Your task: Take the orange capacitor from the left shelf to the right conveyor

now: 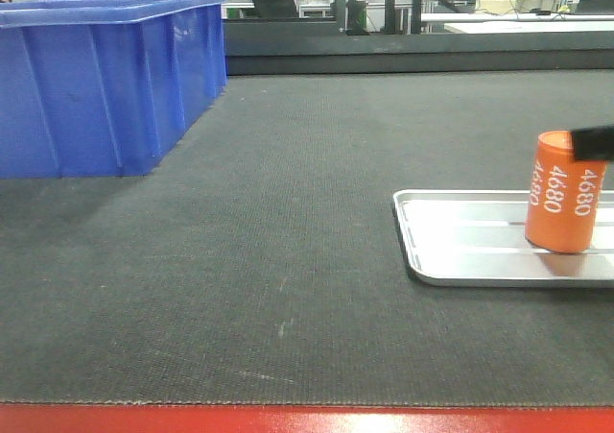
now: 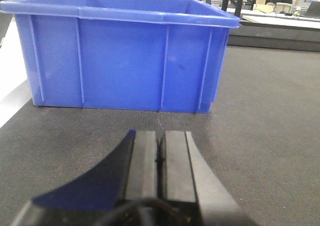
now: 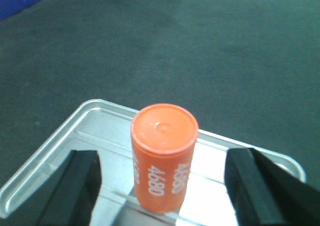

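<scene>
One orange capacitor (image 3: 164,156) upright on silver tray (image 3: 60,141), on right conveyor (image 1: 288,212). Right pincer (image 3: 162,191) wide open, empty, straddling it; lift straight up clear. Left pincer (image 2: 161,156) closed, empty.

I am reading only one marking anywhere: the white number "4680" on the side of the orange capacitor (image 1: 564,192). In the front-facing view I am seeing it printed vertically and repeated in columns around the can, two columns reading clearly and a third curving away at the left edge, only partly legible. In the right wrist view the orange capacitor (image 3: 163,156) is showing one clear "4680" running down its side, and a second column next to it that is blurring too much for me to make out. I am finding nothing else readable; papers in the far background are too small to read.
</scene>
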